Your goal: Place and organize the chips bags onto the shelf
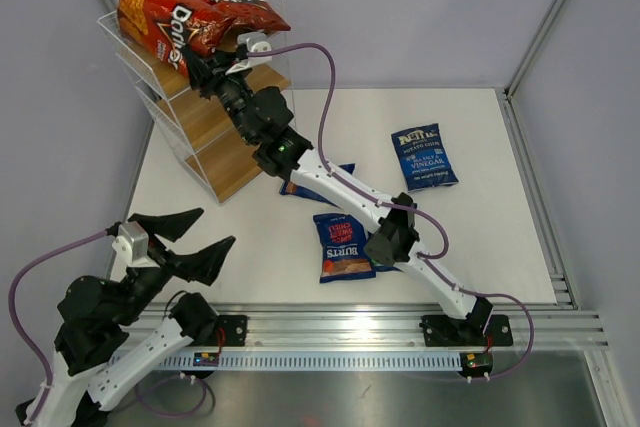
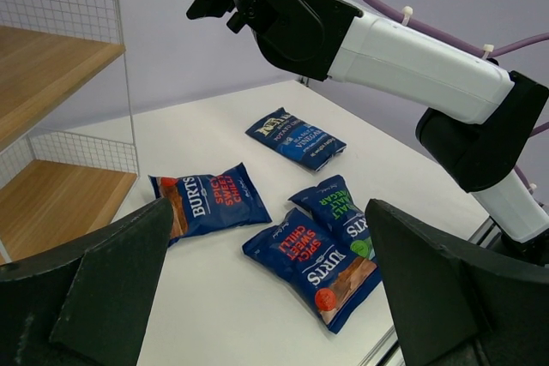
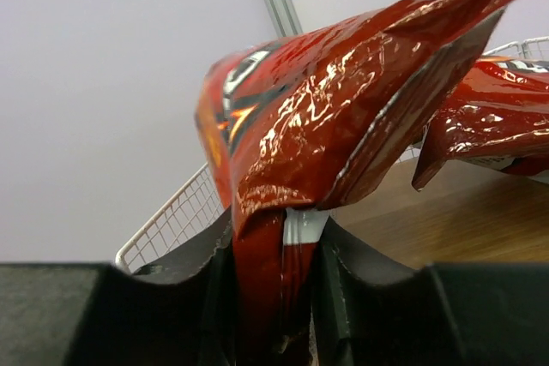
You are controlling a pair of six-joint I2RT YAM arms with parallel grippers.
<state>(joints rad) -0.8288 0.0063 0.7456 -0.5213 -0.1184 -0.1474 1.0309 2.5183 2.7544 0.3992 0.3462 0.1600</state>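
Right fingers [image 3: 176, 297] pinch a red Doritos bag [image 3: 343, 100]; left fingers [image 2: 111, 297] spread wide.

Doritos bags [image 1: 175, 27] across shelf [image 1: 235, 172] top tier

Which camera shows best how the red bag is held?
The right wrist view: the red Doritos bag fills it, its lower edge pinched by the right end effector. The top view shows most of the bag at the shelf top; the left wrist view misses it.
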